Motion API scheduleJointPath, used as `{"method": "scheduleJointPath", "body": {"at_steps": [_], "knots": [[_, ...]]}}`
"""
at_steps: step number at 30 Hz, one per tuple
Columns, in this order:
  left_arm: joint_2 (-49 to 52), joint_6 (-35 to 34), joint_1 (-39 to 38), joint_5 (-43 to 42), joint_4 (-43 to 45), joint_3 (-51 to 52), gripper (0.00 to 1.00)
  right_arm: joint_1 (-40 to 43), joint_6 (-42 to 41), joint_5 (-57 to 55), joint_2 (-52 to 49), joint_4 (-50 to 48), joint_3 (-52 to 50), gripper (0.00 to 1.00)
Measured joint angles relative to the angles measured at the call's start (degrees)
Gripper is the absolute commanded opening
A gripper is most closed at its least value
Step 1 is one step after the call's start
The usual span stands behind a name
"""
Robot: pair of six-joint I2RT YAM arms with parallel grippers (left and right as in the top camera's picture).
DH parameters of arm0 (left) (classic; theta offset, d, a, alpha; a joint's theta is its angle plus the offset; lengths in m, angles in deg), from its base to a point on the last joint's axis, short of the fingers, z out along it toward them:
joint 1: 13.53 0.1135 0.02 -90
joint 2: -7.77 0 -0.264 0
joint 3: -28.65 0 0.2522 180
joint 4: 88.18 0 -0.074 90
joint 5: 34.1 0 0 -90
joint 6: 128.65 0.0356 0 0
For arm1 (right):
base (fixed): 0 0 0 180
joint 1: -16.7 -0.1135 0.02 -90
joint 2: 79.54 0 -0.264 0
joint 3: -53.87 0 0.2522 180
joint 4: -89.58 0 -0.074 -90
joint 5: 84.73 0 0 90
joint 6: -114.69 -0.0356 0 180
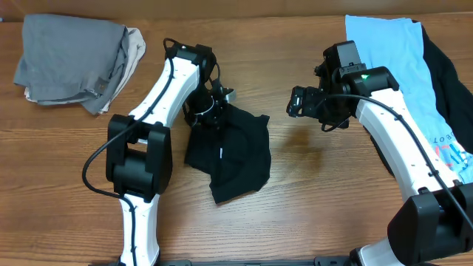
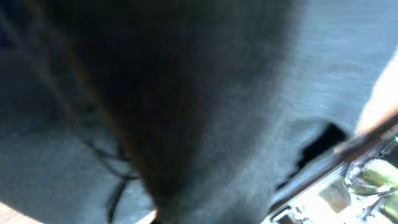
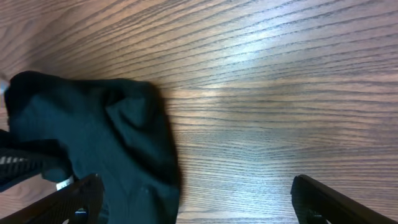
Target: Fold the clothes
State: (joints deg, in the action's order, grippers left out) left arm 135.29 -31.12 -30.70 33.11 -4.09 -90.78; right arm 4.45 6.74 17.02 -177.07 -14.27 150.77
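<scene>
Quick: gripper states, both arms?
Left gripper: closed on the black T-shirt.
Right gripper: open, empty.

Crumpled black fabric T-shirt (image 1: 233, 159) lies centrally; folded grey garment (image 1: 70, 59) and beige garment (image 1: 134, 48) far left; light blue garment (image 1: 392, 55) and second black garment (image 1: 451, 81) right.

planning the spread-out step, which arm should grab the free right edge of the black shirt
Probably right. The right gripper hangs open over bare table beside that edge of the black shirt, while the left gripper is down in the fabric at its top-left.
</scene>
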Motion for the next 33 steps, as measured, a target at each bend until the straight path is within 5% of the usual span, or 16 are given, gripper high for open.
{"method": "scheduleJointPath", "body": {"at_steps": [14, 15, 16, 17, 19, 20, 33], "knots": [[-0.04, -10.88, 3.30, 23.04, -3.37, -5.14, 0.06, 0.00, 0.00, 0.00, 0.02, -0.79, 0.00, 1.00], [-0.04, -11.21, 3.93, 24.87, -2.80, -5.42, 0.14, 0.00, -0.02, 0.00, 0.00, -0.92, 0.00, 1.00], [-0.04, -11.65, 4.55, 26.43, -1.92, -5.49, 0.32, 0.00, 0.02, 0.00, 0.00, -1.03, 0.00, 1.00], [-0.04, -11.96, 5.05, 27.67, -0.76, -5.49, 0.63, 0.00, 0.02, 0.00, 0.00, -1.11, 0.00, 1.00], [-0.04, -12.33, 6.01, 29.75, 1.16, -5.49, 0.90, 0.00, 0.02, 0.00, 0.00, -1.33, 0.00, 1.00], [-0.04, -12.35, 6.36, 30.45, 1.68, -5.51, 0.95, 0.00, 0.02, 0.00, 0.00, -1.31, 0.00, 1.00], [-0.59, -14.86, 10.10, 29.07, -6.34, -5.70, 0.90, 0.00, 1.77, -0.02, 0.00, -1.33, 0.00, 1.00]]}}
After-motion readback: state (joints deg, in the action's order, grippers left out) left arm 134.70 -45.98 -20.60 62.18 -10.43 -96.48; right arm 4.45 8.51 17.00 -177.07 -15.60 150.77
